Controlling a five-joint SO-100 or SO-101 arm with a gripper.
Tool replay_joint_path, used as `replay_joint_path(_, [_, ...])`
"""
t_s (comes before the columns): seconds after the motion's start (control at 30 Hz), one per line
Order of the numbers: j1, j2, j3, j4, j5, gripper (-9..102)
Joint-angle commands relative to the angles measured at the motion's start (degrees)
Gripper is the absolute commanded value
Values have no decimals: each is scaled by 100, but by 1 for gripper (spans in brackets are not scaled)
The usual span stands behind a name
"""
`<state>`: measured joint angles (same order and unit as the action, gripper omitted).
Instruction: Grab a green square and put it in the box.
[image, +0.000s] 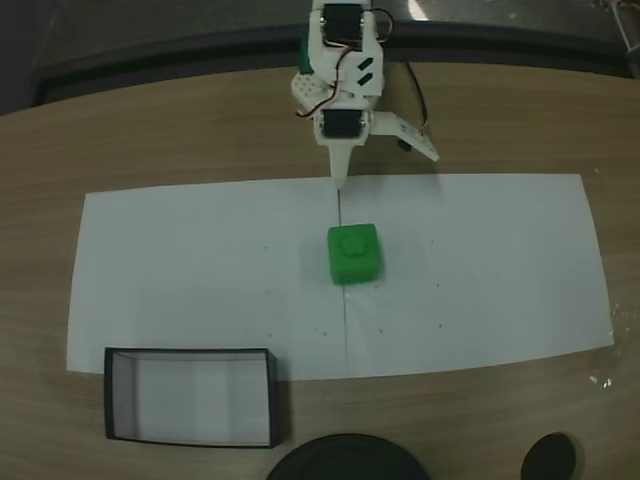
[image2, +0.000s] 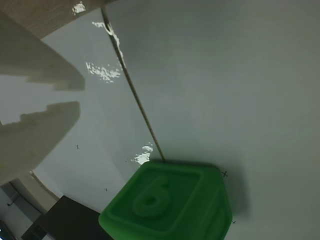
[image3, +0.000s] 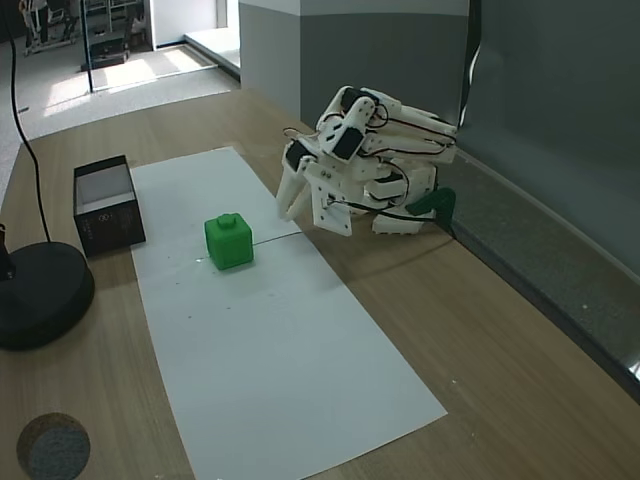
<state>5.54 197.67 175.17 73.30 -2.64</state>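
- White 3D-printed two-finger gripper (image: 338, 180) parked low at the far edge of the white paper sheet (image: 500, 270), tip pointing down at the sheet's centre crease; nothing held.
- Jaw state: two pale serrated fingers (image2: 45, 120) visible in the wrist view with a narrow gap between them; slightly parted, empty.
- White plastic arm (image3: 370, 150) folded back on itself near the table's far edge, black servo bodies and thin cabling exposed.
- Small bright green plastic cube (image: 353, 254) with rounded edges and a raised round knob on top: standing upright on the sheet, on the centre crease, near the gripper tip but apart from it. Glossy moulded surface; recessed border around the top face in the wrist view (image2: 170, 200).
- Sheet: matte white paper, flat, with small dark specks, laid across the wood-grain table (image: 150, 140).
- Shallow rectangular box with thin black walls and pale floor (image: 190, 395): at the sheet's near-left corner in the fixed view from above, overlapping the sheet's edge, well apart from the cube; nothing in it.
- Round black disc (image3: 40, 290) on the table's near edge beside the box.
- Progress, as judged: no step completed. Remaining: approach, open wider, close on the cube, lift, carry to the box, release.
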Motion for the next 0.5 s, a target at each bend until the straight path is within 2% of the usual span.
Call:
replay_joint_path(0.0, [9,53,-334,9,-9,0])
replay_joint_path(0.07, [0,62,-299,-202,-9,0])
replay_joint_path(0.17, [132,53,-308,-1134,-18,2])
replay_joint_path(0.27, [176,53,-571,-1819,-149,11])
replay_joint_path(0.37, [123,-53,-1134,-2030,-483,23])
replay_joint_path(0.47, [26,-308,-1635,-1978,-396,27])
